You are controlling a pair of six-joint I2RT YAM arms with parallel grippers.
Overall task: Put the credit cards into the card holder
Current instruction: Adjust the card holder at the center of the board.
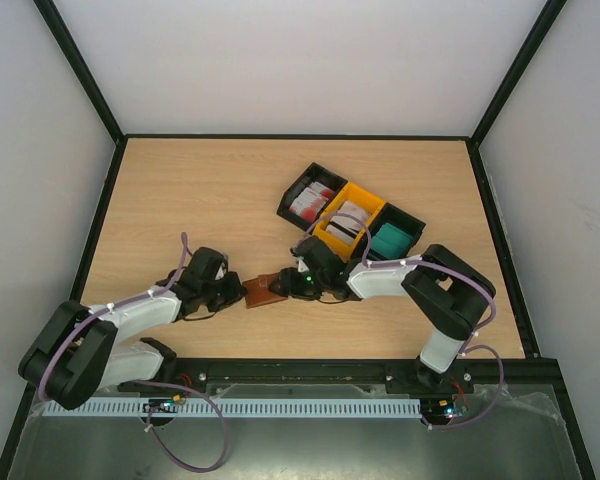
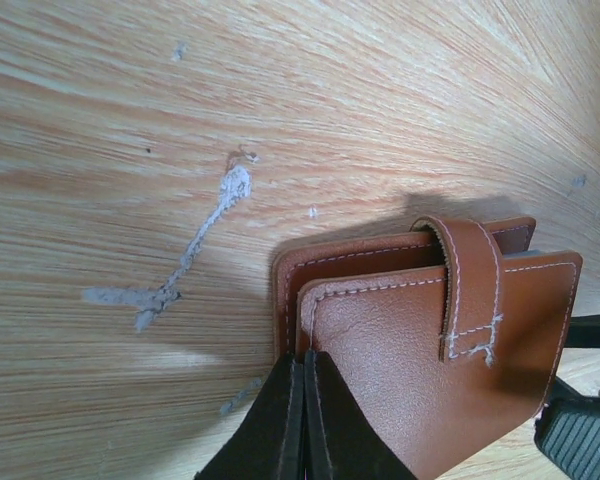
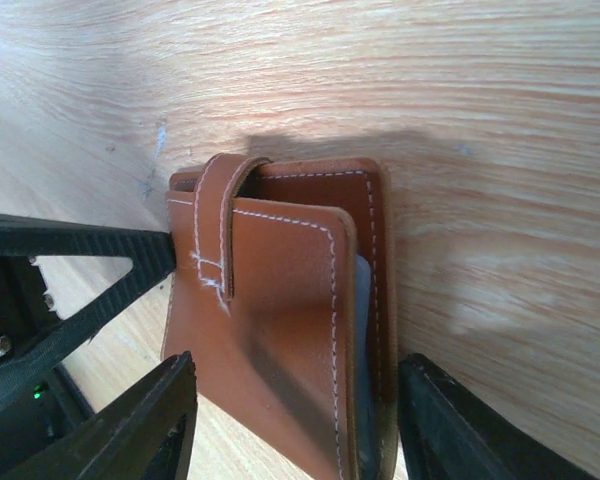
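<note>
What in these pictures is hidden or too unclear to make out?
- The card holder's slots: both wrist views; it is folded shut.
- A grey sliver inside its edge: right wrist view; too little shows to call it a card.
- Whether the shut left gripper pinches leather: left wrist view; the gripper itself covers that edge.
- Print on the credit cards in the bin tray: top view; too small.

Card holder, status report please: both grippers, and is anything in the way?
Left gripper shut, tips at card holder edge. Right gripper open, straddling it. Folded, lying on table. Nothing in the way.
</note>
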